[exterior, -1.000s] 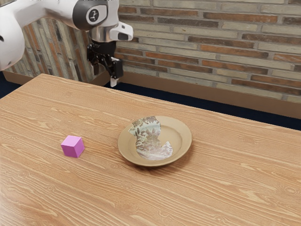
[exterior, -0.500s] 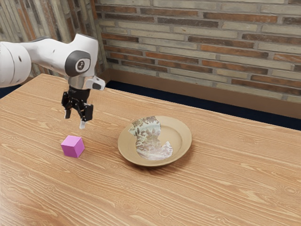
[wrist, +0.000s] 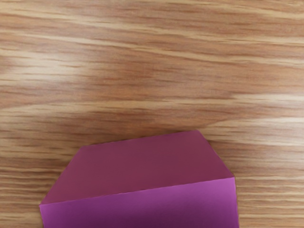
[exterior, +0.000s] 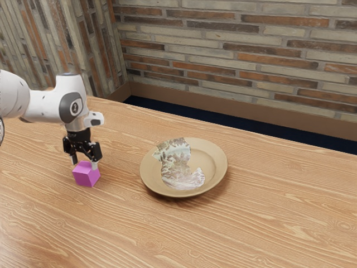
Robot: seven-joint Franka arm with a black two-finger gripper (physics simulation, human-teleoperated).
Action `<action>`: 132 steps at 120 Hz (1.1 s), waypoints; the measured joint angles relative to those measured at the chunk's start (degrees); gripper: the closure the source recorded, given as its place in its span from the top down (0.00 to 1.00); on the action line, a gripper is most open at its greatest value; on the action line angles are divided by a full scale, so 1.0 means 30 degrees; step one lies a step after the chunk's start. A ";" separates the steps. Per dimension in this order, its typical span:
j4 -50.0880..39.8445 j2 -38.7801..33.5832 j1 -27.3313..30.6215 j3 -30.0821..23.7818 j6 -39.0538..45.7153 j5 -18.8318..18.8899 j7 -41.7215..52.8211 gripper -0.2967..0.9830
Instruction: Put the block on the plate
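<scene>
My gripper [exterior: 83, 163] is open at the block, pointing down with its fingertips apart near the block's top edges. The small pink-purple block [exterior: 86, 175] rests on the table, on the exterior view's left. In the wrist view the block [wrist: 142, 166] looms large just under my hand, with a darker face and a brighter purple one. A round tan plate [exterior: 214, 174] with a patchy leaf-like pattern lies on the table, apart from the block, toward the exterior view's right.
The wooden table [exterior: 251, 223] extends around block and plate, its far edge running below a brick wall [exterior: 240, 50]. Nothing else stands between the block and the plate.
My arm has swung in from above the table's far side and come down to the block, its fingers staying apart. Block and plate have not moved.
</scene>
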 joint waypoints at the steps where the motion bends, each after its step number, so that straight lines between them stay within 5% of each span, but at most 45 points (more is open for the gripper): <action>1: -0.0029 0.0034 0.0010 0.0027 0.0076 -0.0091 0.0008 0.77; 36: -0.1248 0.0107 0.0092 0.0191 0.1741 -0.1713 0.0242 0.75; 68: -0.1613 0.0008 0.0122 0.0204 0.2163 -0.1873 0.0372 0.61; 132: -0.1564 -0.2105 -0.1420 -0.1413 0.3047 -0.1800 0.0418 0.57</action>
